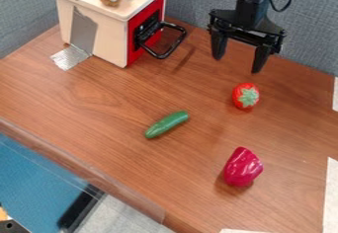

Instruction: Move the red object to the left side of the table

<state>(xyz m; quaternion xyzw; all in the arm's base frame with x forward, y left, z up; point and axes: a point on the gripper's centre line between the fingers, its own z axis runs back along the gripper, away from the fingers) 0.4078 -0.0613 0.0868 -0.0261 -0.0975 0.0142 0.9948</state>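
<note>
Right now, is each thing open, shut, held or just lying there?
Pincer: open, holding nothing
Red toy with green leaves: on the table, not held
Pepper: on the table, not held
Cucumber: lying on its side
Box's black door: looks open

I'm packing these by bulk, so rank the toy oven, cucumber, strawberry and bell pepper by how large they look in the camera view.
1. Toy oven
2. Bell pepper
3. Cucumber and strawberry: too alike to rank; one is long and thin, the other short and round.
</note>
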